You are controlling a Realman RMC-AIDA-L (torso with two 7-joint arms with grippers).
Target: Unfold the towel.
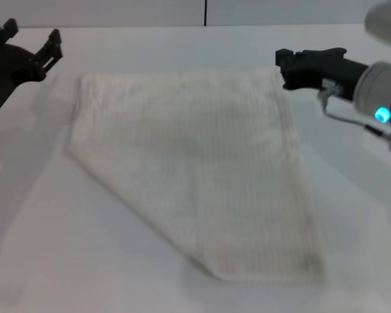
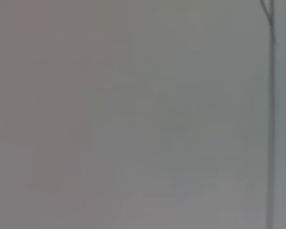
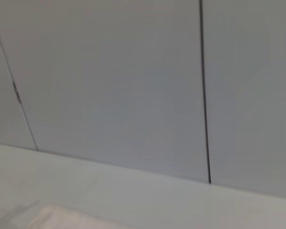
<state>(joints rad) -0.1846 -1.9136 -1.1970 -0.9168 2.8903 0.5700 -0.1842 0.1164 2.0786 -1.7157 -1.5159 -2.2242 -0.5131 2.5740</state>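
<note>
flat, the towel point(image 1: 195, 163) lies between both grippers' fingers, untouched.

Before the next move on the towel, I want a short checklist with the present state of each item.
1. Towel lies flat on the table: ok.
2. Towel fully unfolded: cannot tell; the near left side runs diagonally, like a fold.
3. Left gripper clear of the cloth, beyond the far left corner: ok.
4. Right gripper near the far right corner, holding nothing: ok.
5. Right fingers open enough to grasp: cannot tell.
6. Wrist views show a grasp point: not ok; mostly wall.
</note>
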